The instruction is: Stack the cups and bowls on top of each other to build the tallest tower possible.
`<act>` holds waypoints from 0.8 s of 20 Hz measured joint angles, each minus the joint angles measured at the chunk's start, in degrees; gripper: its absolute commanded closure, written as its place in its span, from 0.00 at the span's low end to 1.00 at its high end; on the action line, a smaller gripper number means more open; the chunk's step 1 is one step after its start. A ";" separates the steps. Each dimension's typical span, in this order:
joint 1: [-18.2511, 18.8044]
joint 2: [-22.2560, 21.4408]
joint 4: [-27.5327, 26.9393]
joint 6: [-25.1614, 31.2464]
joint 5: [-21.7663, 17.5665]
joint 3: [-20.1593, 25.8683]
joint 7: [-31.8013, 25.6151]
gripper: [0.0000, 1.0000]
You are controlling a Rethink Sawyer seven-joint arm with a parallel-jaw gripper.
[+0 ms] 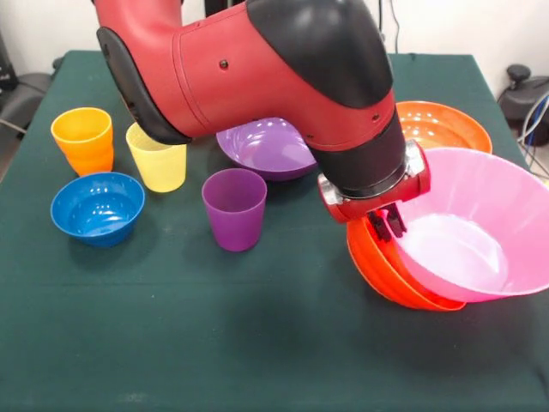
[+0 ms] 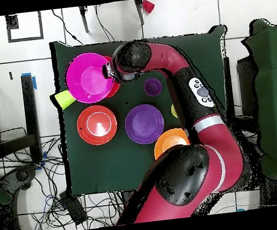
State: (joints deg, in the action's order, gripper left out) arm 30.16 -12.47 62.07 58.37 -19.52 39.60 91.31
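My gripper (image 1: 388, 225) is shut on the left rim of the pink bowl (image 1: 480, 232). The pink bowl sits tilted inside a red-orange bowl (image 1: 386, 275), which is tilted too. In the overhead view the gripper (image 2: 108, 70) is at the pink bowl's (image 2: 87, 77) right rim. A second red-orange bowl (image 1: 442, 124) stands behind them. The purple bowl (image 1: 266, 146), purple cup (image 1: 234, 209), yellow cup (image 1: 157, 157), orange cup (image 1: 83, 140) and small blue bowl (image 1: 97, 206) stand apart to the left. A lime green cup (image 2: 65, 99) lies at the table's edge.
A yellow-orange bowl (image 2: 171, 142) shows partly under the arm in the overhead view. The arm (image 1: 257, 69) covers the table's middle back. The green table (image 1: 257, 343) stretches well past the bowls in front. Cables lie on the floor around it.
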 measured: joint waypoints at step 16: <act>1.51 -2.98 1.65 1.33 0.55 1.31 0.00 1.00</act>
State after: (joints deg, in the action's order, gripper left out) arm 31.67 -15.45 63.72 59.69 -18.97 40.91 91.31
